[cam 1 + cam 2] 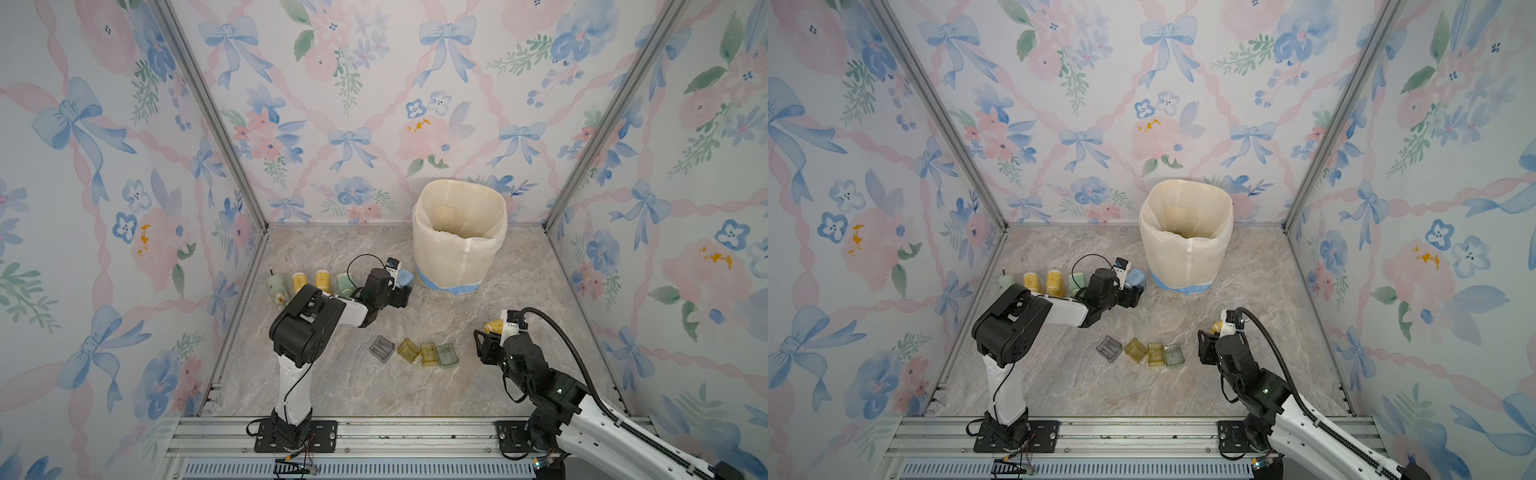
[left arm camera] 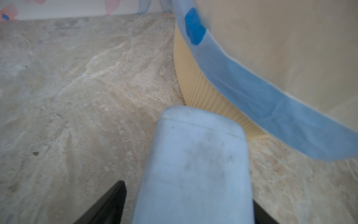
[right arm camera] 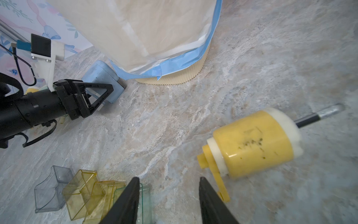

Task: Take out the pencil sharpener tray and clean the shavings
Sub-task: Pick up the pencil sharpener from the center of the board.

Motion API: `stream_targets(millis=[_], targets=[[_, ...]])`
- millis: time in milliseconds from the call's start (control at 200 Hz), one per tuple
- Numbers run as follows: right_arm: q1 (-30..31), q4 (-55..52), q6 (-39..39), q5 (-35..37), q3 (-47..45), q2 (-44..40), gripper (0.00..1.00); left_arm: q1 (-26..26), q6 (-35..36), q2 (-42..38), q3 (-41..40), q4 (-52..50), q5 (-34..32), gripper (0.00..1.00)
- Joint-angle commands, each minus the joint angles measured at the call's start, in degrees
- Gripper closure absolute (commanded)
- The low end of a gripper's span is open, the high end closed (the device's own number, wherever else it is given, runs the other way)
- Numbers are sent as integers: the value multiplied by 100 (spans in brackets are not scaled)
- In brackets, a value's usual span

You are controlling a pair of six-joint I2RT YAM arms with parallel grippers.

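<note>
Blue sharpener (image 2: 193, 164) by the bin (image 2: 290, 48) sits between the left fingers (image 2: 110, 205), a gap on one side. Right fingers (image 3: 126, 203) stand partly open, empty, beside the yellow sharpener (image 3: 255, 143).

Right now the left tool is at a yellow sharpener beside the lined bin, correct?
No: it is a blue sharpener. The right wrist view shows the left tool at it, beside the lined bin; the yellow sharpener lies near the right tool.
</note>
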Motion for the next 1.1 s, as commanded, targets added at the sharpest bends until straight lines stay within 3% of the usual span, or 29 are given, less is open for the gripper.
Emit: stream_targets(millis=[0,220,560,1095], targets=[[-89,-185,-95,-62,-30,23,47,22,1,168,172,152,245,20],[-189,-124,-140,-130,-28,70,45,34,19,192,181,206,486,35],[-382,124,-202,-448,81,369,43,66,-187,-52,-5,214,719,68],[-558,664,-670,-1271,505,1339,34,-146,-743,-1404,-1030,197,583,88]])
